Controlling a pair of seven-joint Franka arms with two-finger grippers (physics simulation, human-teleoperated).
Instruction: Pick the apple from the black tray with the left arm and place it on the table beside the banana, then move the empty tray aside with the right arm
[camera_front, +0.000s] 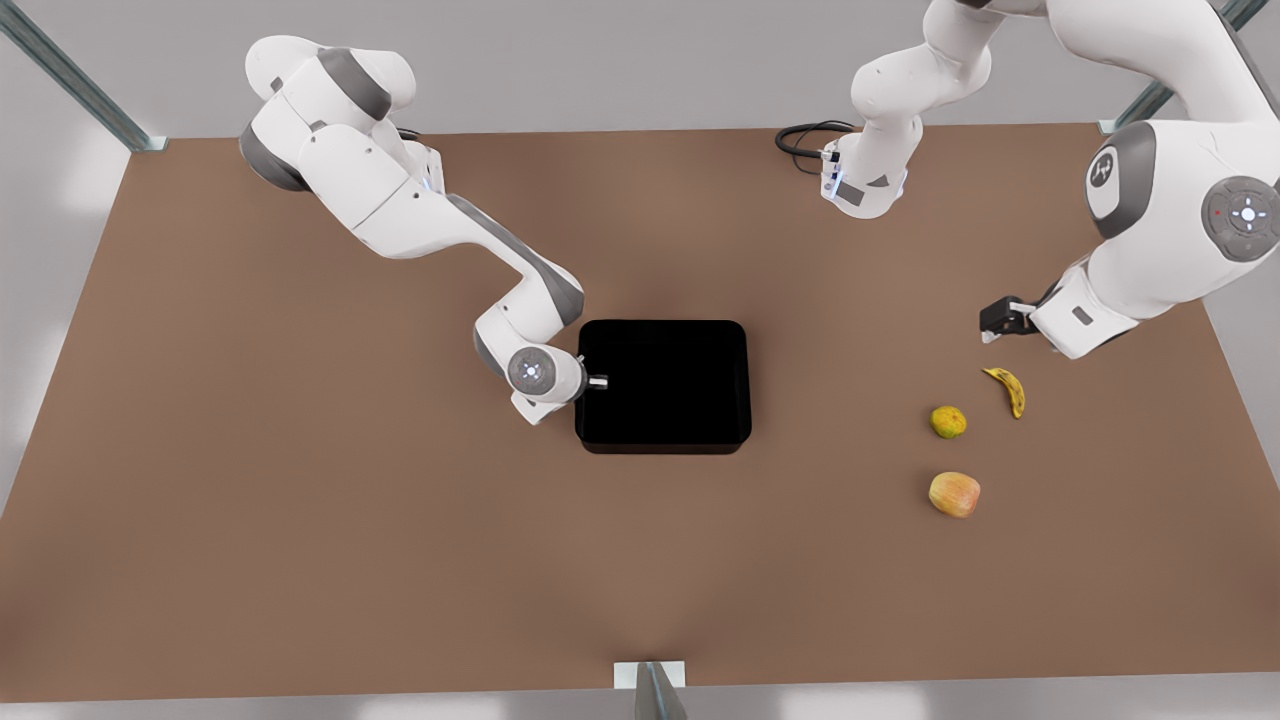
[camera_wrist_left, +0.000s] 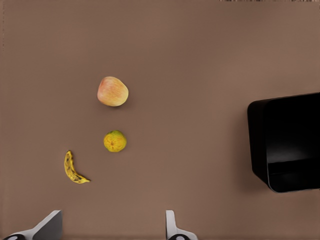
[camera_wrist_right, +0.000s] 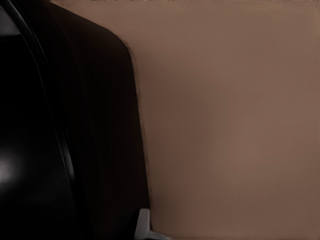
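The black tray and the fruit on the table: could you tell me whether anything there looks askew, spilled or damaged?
Nothing stands out. The black tray sits flat and empty, with the right gripper at its wall. The apple, the round yellow-green fruit and the banana lie apart on the table, intact, below the open left gripper.

No readable words, numbers or brand names appear on the fruit, tray or table. The only sign is a small white emblem, too small to read, on the grey cap of an arm joint (camera_front: 1103, 170) at the front view's right; a neighbouring joint disc (camera_front: 1247, 213) carries a white dot-and-arrows marking.
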